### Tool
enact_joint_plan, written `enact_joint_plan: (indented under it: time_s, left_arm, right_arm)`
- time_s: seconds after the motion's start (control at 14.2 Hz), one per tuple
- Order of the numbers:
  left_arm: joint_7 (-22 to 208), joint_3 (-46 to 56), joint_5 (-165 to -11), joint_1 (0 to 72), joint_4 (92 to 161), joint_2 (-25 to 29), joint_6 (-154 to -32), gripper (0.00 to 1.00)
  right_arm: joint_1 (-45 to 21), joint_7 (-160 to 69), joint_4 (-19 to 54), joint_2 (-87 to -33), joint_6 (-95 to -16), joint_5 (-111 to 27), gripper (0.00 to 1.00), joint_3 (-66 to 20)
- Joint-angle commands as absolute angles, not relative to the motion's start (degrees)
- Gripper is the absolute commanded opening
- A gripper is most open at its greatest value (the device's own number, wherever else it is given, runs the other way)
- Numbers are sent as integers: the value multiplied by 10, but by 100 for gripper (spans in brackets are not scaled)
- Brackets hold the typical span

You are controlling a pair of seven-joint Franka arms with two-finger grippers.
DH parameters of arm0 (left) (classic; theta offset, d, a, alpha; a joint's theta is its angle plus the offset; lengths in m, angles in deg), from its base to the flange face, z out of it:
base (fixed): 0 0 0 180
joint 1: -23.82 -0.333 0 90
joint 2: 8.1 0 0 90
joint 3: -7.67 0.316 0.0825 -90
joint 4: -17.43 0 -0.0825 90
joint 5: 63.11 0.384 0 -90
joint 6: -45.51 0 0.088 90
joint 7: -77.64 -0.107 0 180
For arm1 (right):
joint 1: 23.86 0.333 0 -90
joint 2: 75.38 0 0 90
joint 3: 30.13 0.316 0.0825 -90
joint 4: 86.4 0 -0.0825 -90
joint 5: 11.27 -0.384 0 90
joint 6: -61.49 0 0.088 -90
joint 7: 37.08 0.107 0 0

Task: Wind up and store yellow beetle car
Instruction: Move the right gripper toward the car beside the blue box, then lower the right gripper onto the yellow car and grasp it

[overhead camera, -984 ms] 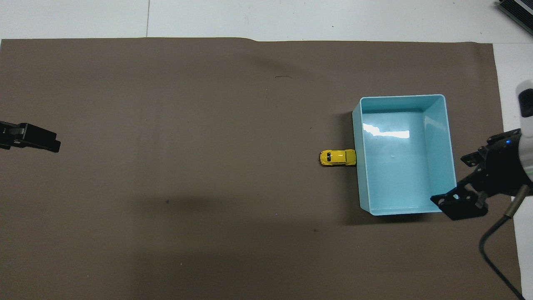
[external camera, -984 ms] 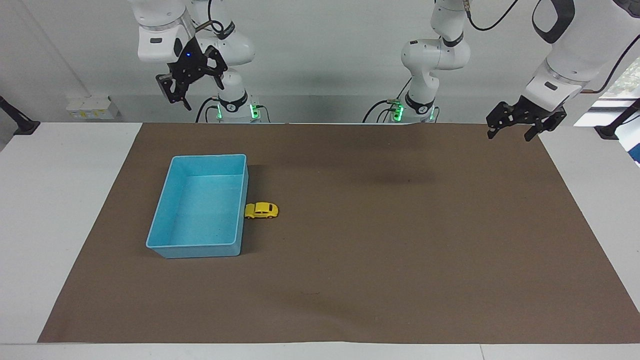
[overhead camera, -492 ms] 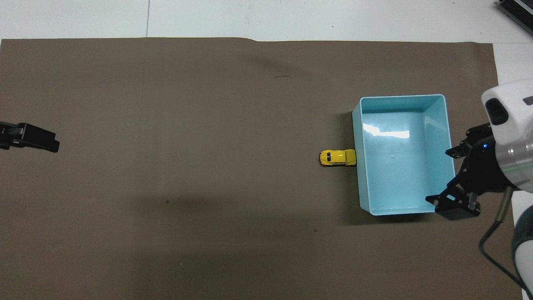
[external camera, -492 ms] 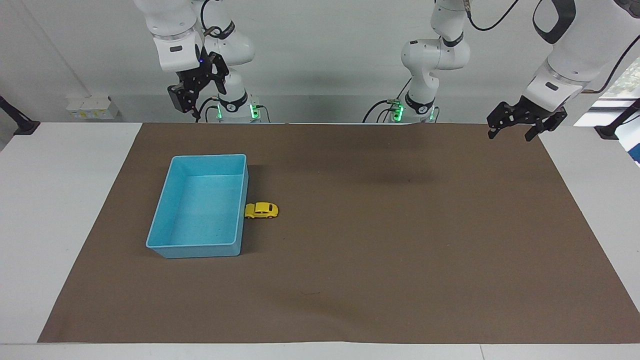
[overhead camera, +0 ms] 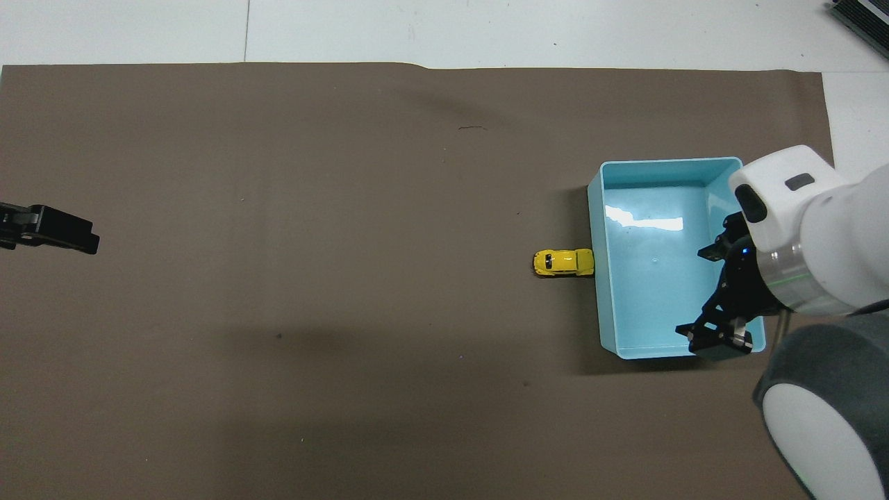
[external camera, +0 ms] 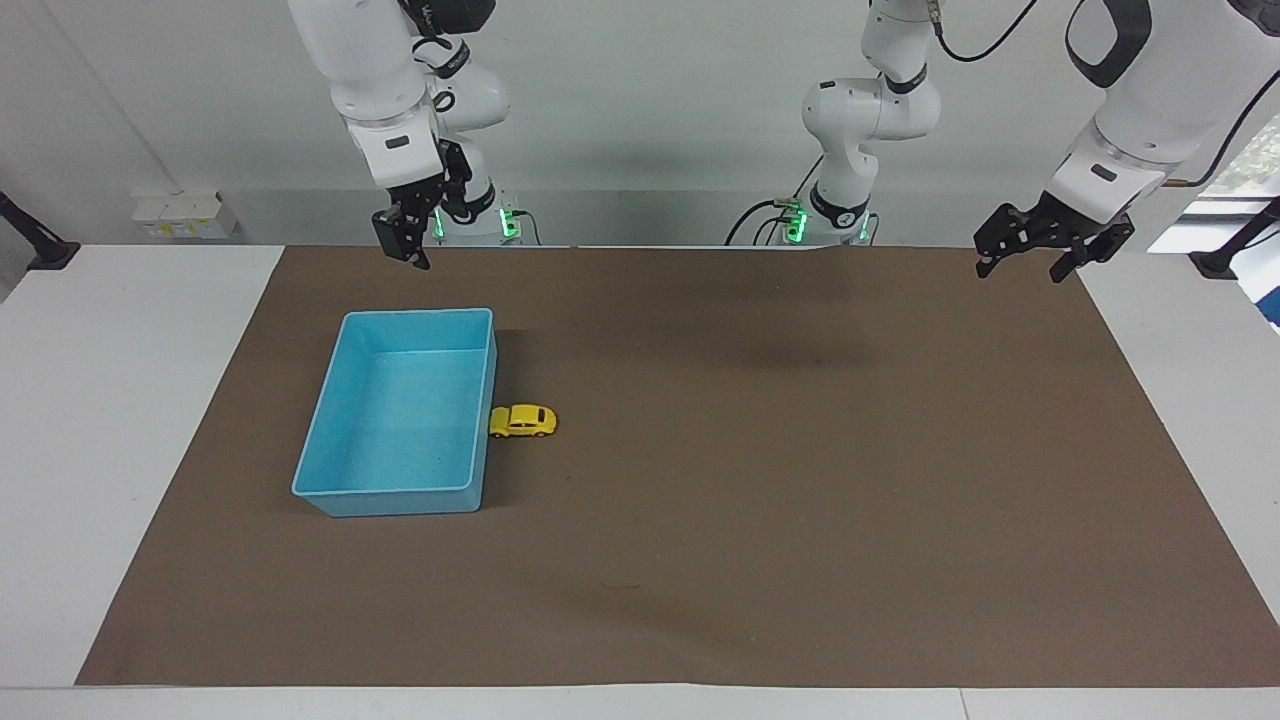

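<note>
The yellow beetle car (external camera: 522, 421) (overhead camera: 563, 262) stands on the brown mat, one end touching the long wall of the light-blue tray (external camera: 415, 313) (overhead camera: 670, 161) that faces the left arm's end of the table. The tray holds nothing. My right gripper (external camera: 408, 250) (overhead camera: 719, 340) hangs high in the air, fingers pointing down, over the tray's end nearest the robots; it is open and holds nothing. My left gripper (external camera: 1020, 270) (overhead camera: 69, 236) waits raised over the mat's edge at the left arm's end, open with nothing in it.
The brown mat (external camera: 800, 480) covers most of the white table (external camera: 120, 400). A cable trails from the right arm's wrist. A dark device corner (overhead camera: 865, 17) shows at the table's edge farthest from the robots.
The right arm has swung in from the table's end toward the tray, and its gripper has come lower and turned a little. The left arm, car and tray have not moved.
</note>
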State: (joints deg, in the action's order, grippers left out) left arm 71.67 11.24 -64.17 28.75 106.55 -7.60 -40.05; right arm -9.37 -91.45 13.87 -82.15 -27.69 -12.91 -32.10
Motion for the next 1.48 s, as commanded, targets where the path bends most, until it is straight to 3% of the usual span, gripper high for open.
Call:
enact_joint_plan:
  time_s: [0.0,0.7,1.41]
  left_arm:
    - [711,109,-633,282,1075,-84,-396,100]
    - [710,109,-633,282,1075,-84,-396,100]
    - [711,109,-633,282,1075,-84,-396,100]
  right_arm:
    - [-90,-950,175,-830,-312,-119,100,-319]
    - [-59,-1028,215,-759,-416,-120,100,-318]
    - [-51,-1053,313,-752,-548,-108,100,-318]
